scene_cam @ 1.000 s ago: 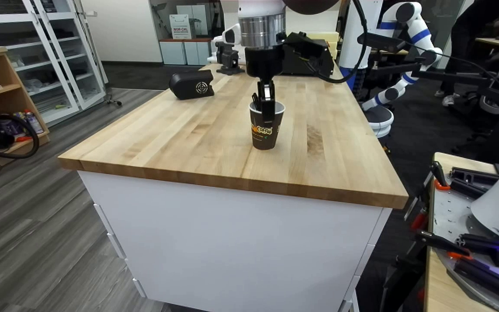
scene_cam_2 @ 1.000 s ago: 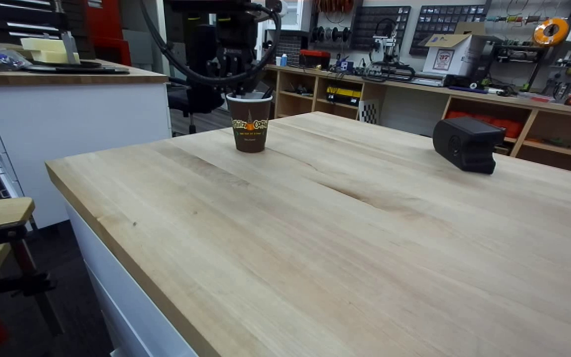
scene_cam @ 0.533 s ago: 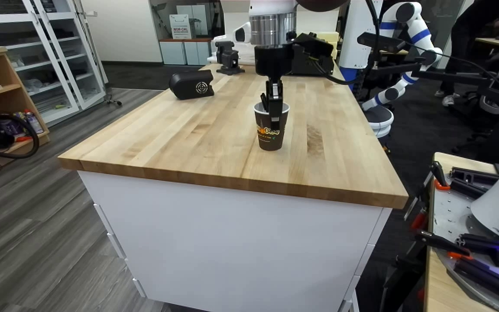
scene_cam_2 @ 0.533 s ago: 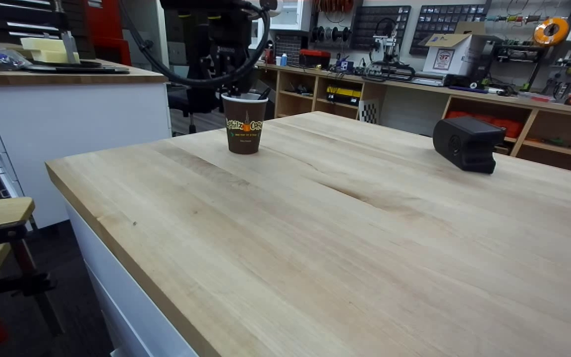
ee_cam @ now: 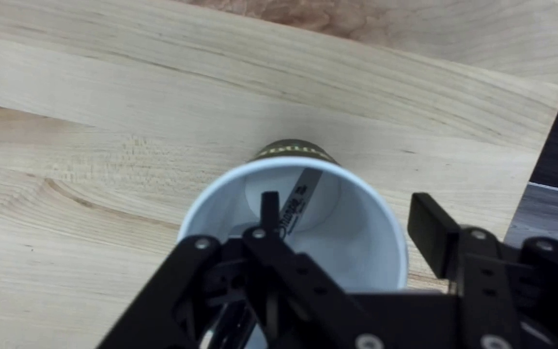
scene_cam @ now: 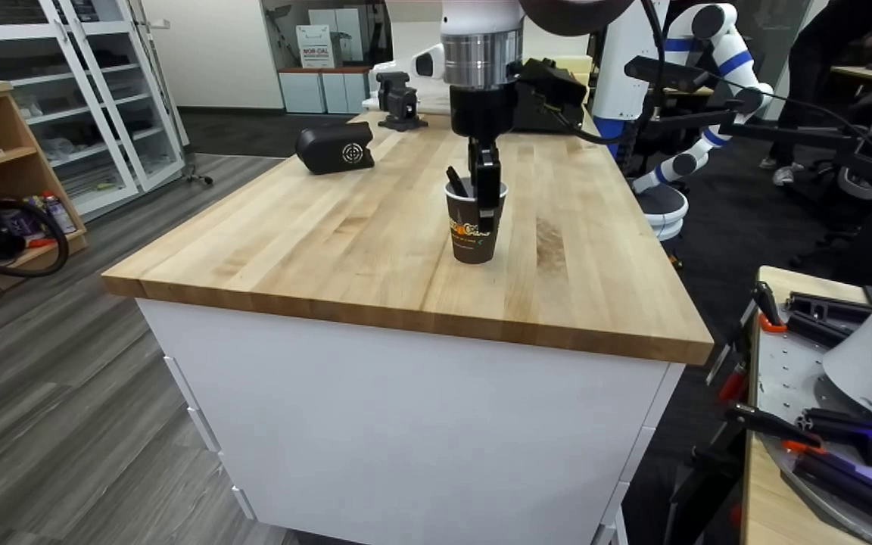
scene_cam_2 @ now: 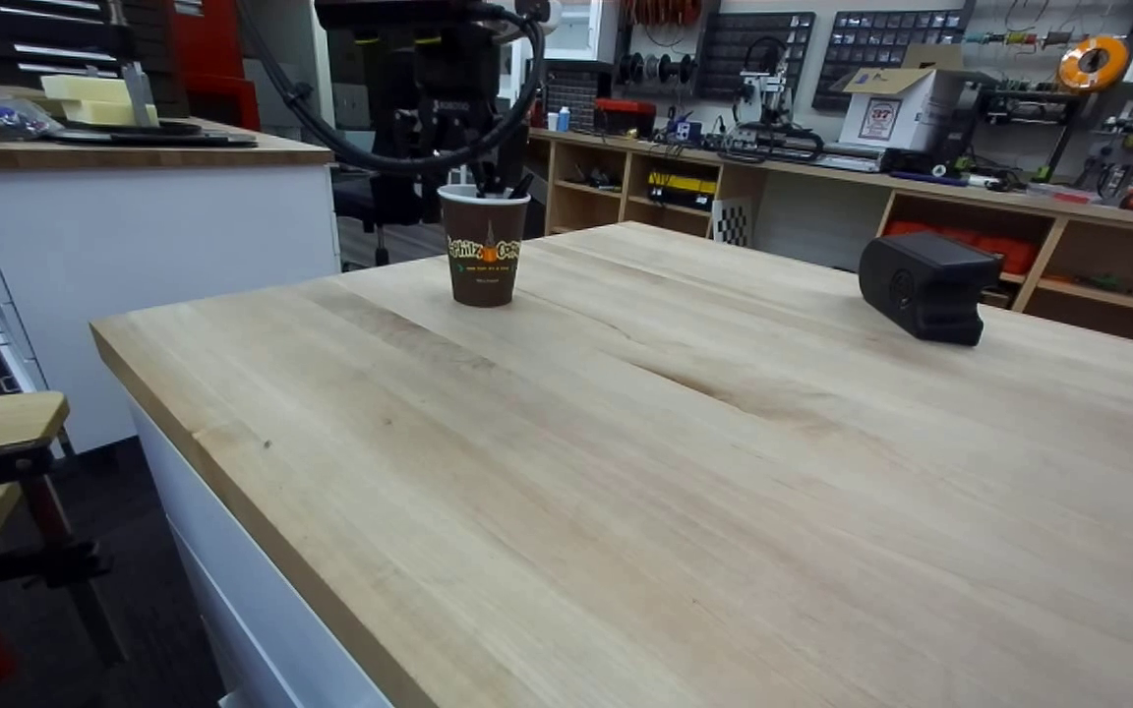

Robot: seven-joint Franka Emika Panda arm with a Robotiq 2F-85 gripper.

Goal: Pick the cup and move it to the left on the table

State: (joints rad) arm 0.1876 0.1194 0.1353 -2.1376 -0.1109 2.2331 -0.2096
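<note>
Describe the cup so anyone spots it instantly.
In an exterior view, find the wood-topped table in the foreground. Toward its far edge stands the cup, upright and brown. Unlike the black boxy device to its right, it has a pale rim and yellow lettering.

Cup (scene_cam_2: 484, 246) dark brown, rim and inside white, yellow lettering, orange mark. Desk (scene_cam_2: 626, 492) pale tan, streaked with darker grain, base (scene_cam: 406, 424) white. Gripper (ee_cam: 348, 212) black. Boxy device (scene_cam: 328, 150) black, bears white crosshair emblem.
</note>
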